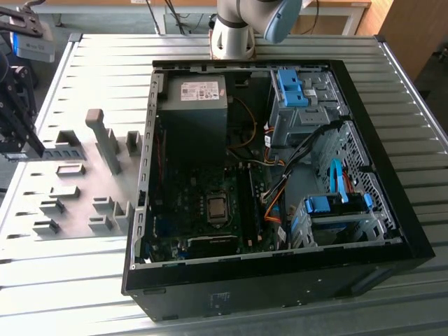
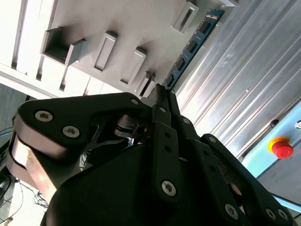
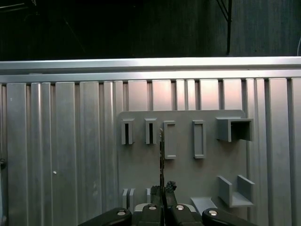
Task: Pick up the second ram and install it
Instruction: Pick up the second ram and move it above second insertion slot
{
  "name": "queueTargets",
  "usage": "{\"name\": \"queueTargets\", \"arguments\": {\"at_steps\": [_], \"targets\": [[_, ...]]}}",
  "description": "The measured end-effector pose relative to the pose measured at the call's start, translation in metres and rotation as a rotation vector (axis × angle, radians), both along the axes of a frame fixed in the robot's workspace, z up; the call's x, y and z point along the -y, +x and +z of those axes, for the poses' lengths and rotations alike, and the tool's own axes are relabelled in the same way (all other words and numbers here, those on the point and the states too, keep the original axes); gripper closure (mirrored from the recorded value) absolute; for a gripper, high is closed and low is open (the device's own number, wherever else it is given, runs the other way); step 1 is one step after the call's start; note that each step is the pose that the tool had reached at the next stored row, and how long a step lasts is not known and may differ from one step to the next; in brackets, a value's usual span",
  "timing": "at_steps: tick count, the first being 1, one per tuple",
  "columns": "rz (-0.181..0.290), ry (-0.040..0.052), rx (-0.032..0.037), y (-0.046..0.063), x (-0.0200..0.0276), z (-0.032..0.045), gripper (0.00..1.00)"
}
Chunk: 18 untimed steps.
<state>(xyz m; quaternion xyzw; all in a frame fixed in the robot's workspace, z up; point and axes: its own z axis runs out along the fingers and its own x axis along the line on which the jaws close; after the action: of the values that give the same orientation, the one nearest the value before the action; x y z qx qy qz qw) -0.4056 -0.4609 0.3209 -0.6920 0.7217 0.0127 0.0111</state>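
The second ram point(image 2: 193, 47) is a thin blue stick with black chips, and my gripper point(image 2: 162, 92) is shut on the middle of it. It reaches out from the fingertips over the grey holder plate point(image 2: 117, 28). In the first wrist view the ram point(image 3: 161, 150) appears edge-on as a thin dark line rising from the gripper point(image 3: 162, 189) between two slots of the plate point(image 3: 188, 169). I cannot tell whether the stick touches the plate. The open computer case point(image 1: 392, 231) lies on the table with its motherboard point(image 1: 210, 210) exposed.
The holder plate point(image 1: 77, 189) with its raised slots and blocks lies at the exterior view's left of the case. The ribbed metal table point(image 1: 105, 63) surrounds both. The arm's base point(image 1: 234, 35) stands behind the case. A red button point(image 2: 281, 148) sits beyond the table edge.
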Motion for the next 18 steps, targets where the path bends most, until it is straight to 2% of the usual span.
{"name": "queueTargets", "arguments": {"at_steps": [13, 18], "targets": [[0.000, 0.0008, 0.0002, 0.0000, 0.0000, 0.0090, 0.87], [0.000, 0.0011, 0.0001, 0.0000, 0.0000, 0.0100, 0.87]]}}
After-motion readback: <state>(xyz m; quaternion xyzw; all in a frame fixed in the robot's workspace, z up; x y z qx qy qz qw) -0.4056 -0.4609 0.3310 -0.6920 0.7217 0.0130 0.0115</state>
